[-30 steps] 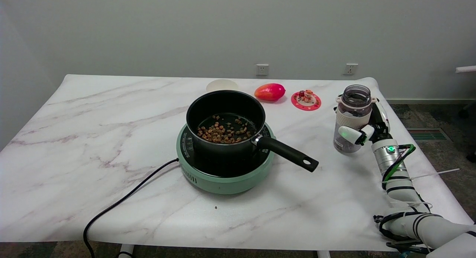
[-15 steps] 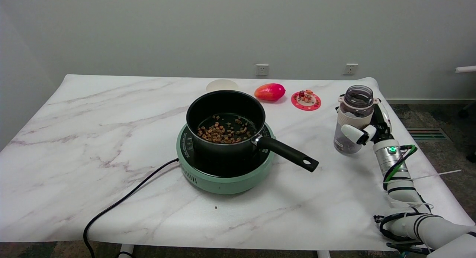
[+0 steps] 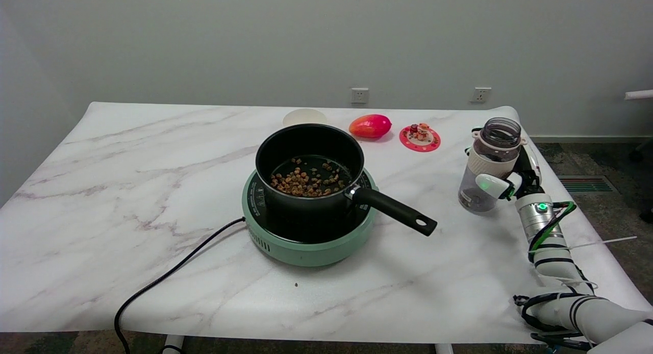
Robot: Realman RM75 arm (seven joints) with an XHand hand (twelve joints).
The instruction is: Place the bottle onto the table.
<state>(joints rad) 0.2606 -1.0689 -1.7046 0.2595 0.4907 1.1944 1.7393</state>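
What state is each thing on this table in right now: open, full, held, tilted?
Clear plastic bottle with white band: uncapped, tilted, base at the table, held.
Right hand: grips the bottle.
Black saucepan: uncovered, brown bits inside, on the cooker.
Mint-green round electric cooker: flat, cord attached.
Red-orange oval fruit: whole, lying free.

1 bottle [image 3: 487, 166], 1 pot [image 3: 309, 166], 1 green cooker [image 3: 306, 242], 1 red fruit [image 3: 370, 125], 1 pink coaster [image 3: 420, 138], 1 round lid [image 3: 304, 117], 2 wall sockets [image 3: 359, 95].
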